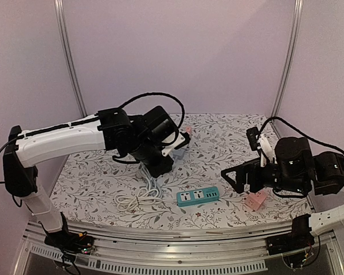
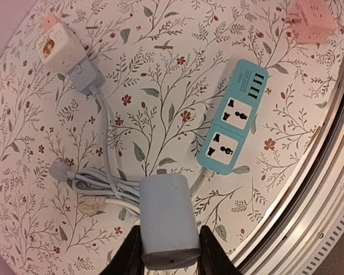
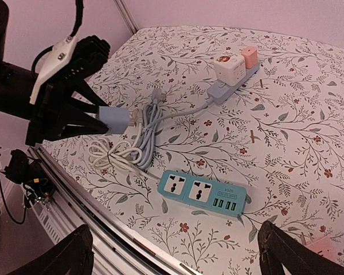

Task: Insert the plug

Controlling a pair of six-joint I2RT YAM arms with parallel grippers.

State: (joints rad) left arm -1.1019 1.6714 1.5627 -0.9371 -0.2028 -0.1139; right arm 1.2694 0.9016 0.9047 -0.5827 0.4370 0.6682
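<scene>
Here, the left gripper clamps the pale blue plug between its fingers, holding it toward the left side of the table, over a bundled grey cable. The teal power strip lies along the middle of the table's near edge, both its large sockets unoccupied and well apart from the plug. The right gripper hangs with jaws spread wide and nothing between them, near the near-right corner beside a pink adapter. By this showing, the pickup is done. Carrying the plug to a socket, lining up its pins and pressing it home remain.
</scene>
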